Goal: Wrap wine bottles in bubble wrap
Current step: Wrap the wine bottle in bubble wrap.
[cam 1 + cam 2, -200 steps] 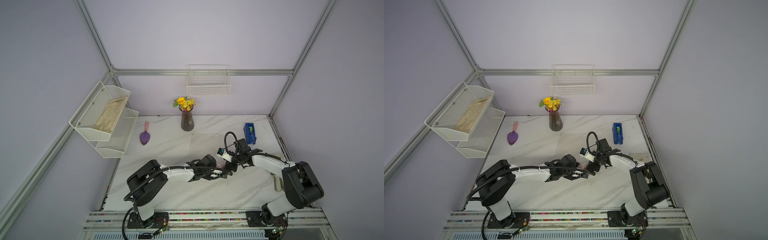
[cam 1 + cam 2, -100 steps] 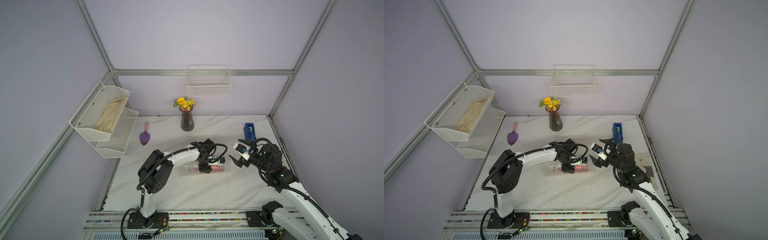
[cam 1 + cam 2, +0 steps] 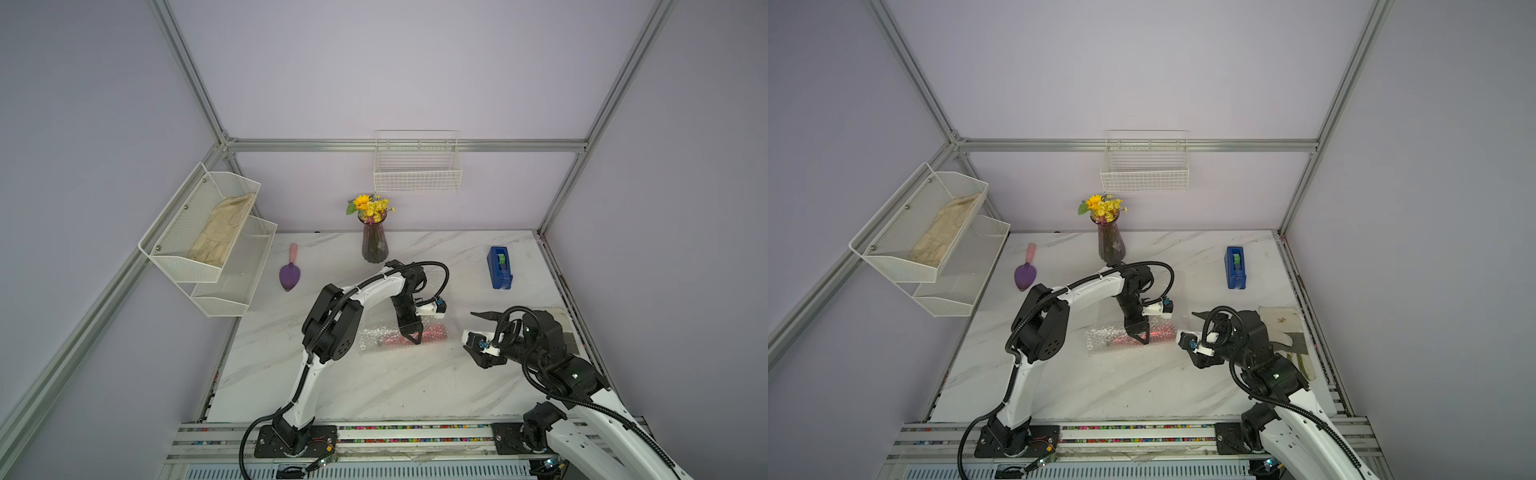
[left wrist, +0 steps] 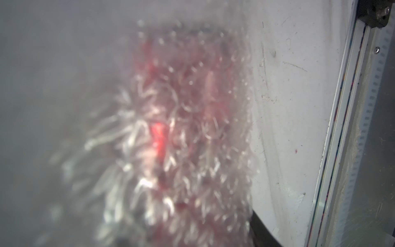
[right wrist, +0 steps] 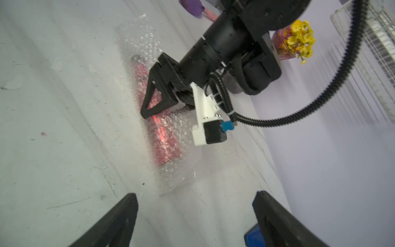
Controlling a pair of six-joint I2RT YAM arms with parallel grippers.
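The wine bottle (image 3: pixel 434 332) is lying on the tabletop (image 3: pixel 374 386) inside the bubble wrap (image 3: pixel 370 336). The left pincer (image 3: pixel 410 337) is touching it, but I cannot tell its grip. The right pincer (image 3: pixel 471 333) is hovering nearby, wide open and empty.

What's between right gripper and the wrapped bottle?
Only loose clear bubble wrap beyond the pink-red glass bottle, then bare white marble tabletop up to right gripper; right wrist view.

Marble table (image 3: pixel 374 386) bears bubble wrap (image 3: pixel 372 337), vase (image 3: pixel 375 245), trowel (image 3: pixel 289 276), dispenser (image 3: pixel 498 270).
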